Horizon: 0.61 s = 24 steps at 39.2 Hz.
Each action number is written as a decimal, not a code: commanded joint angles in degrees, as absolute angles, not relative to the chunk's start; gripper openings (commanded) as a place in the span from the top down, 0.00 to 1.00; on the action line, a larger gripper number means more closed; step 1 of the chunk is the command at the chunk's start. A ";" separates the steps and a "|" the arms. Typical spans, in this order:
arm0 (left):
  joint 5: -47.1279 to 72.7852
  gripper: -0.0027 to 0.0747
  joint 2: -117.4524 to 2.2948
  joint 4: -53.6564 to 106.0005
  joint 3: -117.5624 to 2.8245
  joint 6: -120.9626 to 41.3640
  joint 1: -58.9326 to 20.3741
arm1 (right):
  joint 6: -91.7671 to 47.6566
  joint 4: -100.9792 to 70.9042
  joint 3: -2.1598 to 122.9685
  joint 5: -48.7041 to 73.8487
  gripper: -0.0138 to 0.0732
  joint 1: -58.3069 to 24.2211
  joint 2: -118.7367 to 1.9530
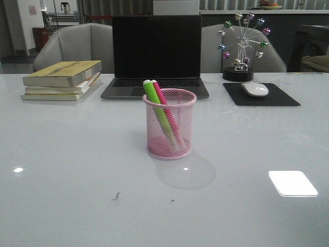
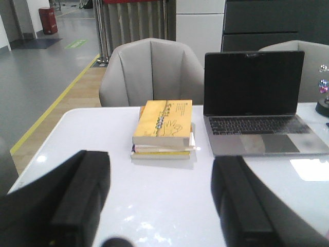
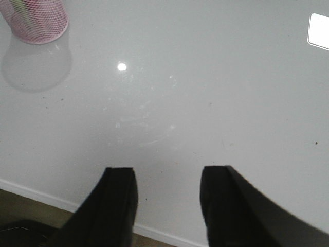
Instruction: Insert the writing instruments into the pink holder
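The pink wire-mesh holder (image 1: 170, 124) stands upright mid-table. A lime green marker (image 1: 154, 101) and a bright pink marker (image 1: 162, 99) lean inside it, their ends poking over the far-left rim. In the right wrist view the holder (image 3: 36, 20) shows at a corner with a bit of green inside. Neither arm appears in the front view. My left gripper (image 2: 162, 157) is open high up, facing the books from a distance, nothing between its fingers. My right gripper (image 3: 167, 172) is open above the table's edge, away from the holder, and holds nothing.
A stack of books (image 1: 62, 80) lies at the back left and an open laptop (image 1: 156, 54) behind the holder. A mouse (image 1: 254, 89) on a black pad (image 1: 261, 95) and a ferris-wheel ornament (image 1: 240, 46) are back right. Chairs stand beyond the table.
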State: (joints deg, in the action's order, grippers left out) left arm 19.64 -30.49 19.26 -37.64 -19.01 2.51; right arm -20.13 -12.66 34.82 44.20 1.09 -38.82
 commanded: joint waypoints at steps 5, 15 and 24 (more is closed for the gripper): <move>18.68 0.33 -27.28 20.28 -35.26 -18.95 2.71 | -20.58 -12.78 36.37 40.54 0.36 1.54 -38.63; 19.17 0.33 -27.18 25.80 -34.87 -18.95 2.71 | -19.12 -13.69 36.37 40.29 0.37 1.54 -38.63; 19.92 0.33 -27.18 26.62 -34.87 -18.95 2.71 | -16.04 -14.03 36.37 40.29 0.64 1.54 -38.63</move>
State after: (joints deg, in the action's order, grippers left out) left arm 23.56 -26.97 25.13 -33.20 -19.01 2.51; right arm -16.66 -13.11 34.82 43.98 1.09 -38.82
